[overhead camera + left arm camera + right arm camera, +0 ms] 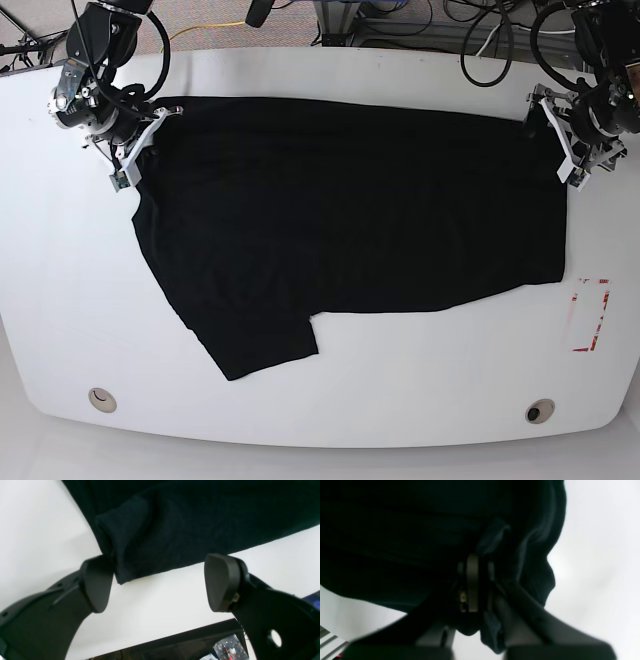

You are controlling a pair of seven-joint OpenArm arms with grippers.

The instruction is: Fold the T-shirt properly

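The black T-shirt (350,210) lies spread across the white table (400,400), with one sleeve pointing to the front left; its print is hidden. My right gripper (472,562) is shut on a bunched fold of the shirt (395,530), at its far left corner in the base view (138,150). My left gripper (158,582) is open, its jaws wide apart just off the shirt's edge (175,522). A rolled corner of the cloth lies below the left finger (96,582). In the base view the left gripper (560,140) is at the shirt's far right corner.
A red-edged marker (590,315) lies on the table right of the shirt. Two round holes (100,400) (540,411) sit near the front edge. Cables lie behind the table. The table's edge (175,640) shows just below the left gripper.
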